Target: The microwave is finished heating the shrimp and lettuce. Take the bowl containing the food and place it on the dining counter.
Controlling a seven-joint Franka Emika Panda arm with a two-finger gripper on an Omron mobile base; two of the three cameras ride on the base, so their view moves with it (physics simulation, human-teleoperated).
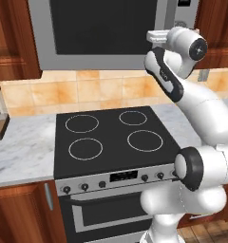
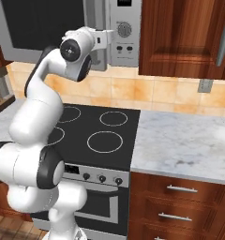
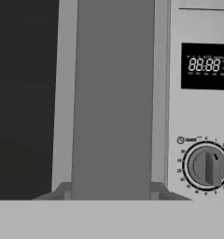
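- Microwave [image 1: 106, 31] door shut in left base view, above the stove [image 1: 113, 142]; I see the gripper [image 1: 156, 37] up at the door's right edge. Bowl presumably inside, hidden by dark glass.
- Right base view: gripper [image 2: 107, 38] at the handle [image 2: 99, 33], beside the button panel [image 2: 124, 30]. Whether its fingers are spread or pinching, I cannot tell.
- Hand view: handle [image 3: 114, 98] a stiff vertical bar, dial [image 3: 207, 165] alongside. I judge it rigid, smooth; grip it mid-bar.
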